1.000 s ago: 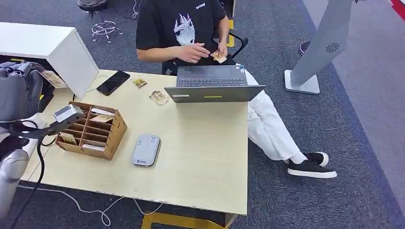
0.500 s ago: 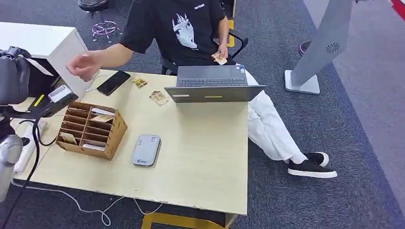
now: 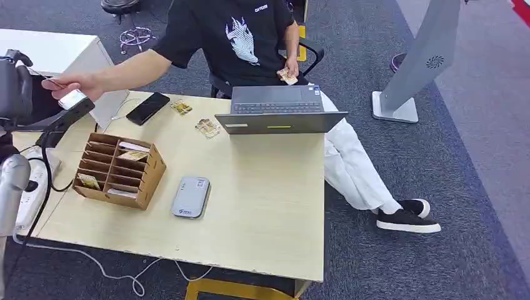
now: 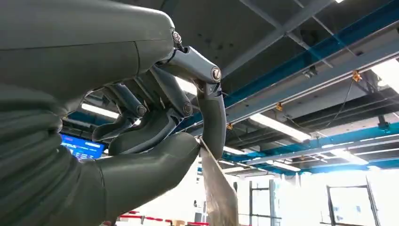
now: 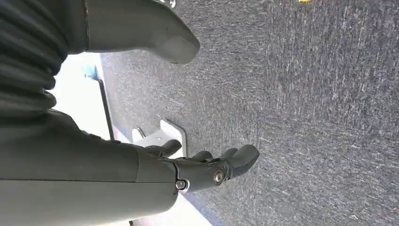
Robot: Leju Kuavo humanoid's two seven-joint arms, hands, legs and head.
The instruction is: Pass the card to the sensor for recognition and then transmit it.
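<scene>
My left hand (image 3: 15,87) is raised at the far left, beyond the table's left end. It pinches a thin card (image 3: 45,77) between thumb and a finger. The left wrist view shows the same grip, with the card (image 4: 219,193) sticking out edge-on from the hand (image 4: 155,136). A seated person's hand (image 3: 78,85) reaches across and meets the card's outer end. The grey sensor (image 3: 190,197) lies flat on the table (image 3: 269,206), to the right of a wooden box. My right hand (image 5: 207,167) hangs over the carpet with its fingers apart and nothing in it.
A wooden compartment box (image 3: 119,169) holding cards stands at the table's left. A phone (image 3: 148,107), loose cards (image 3: 208,128) and an open laptop (image 3: 278,109) lie along the far edge. A white cabinet (image 3: 62,56) stands behind my left hand, and a power strip (image 3: 34,187) lies below it.
My left hand has lifted the card up and away from beside the wooden box. The person's arm has swung out from their lap to reach the card.
</scene>
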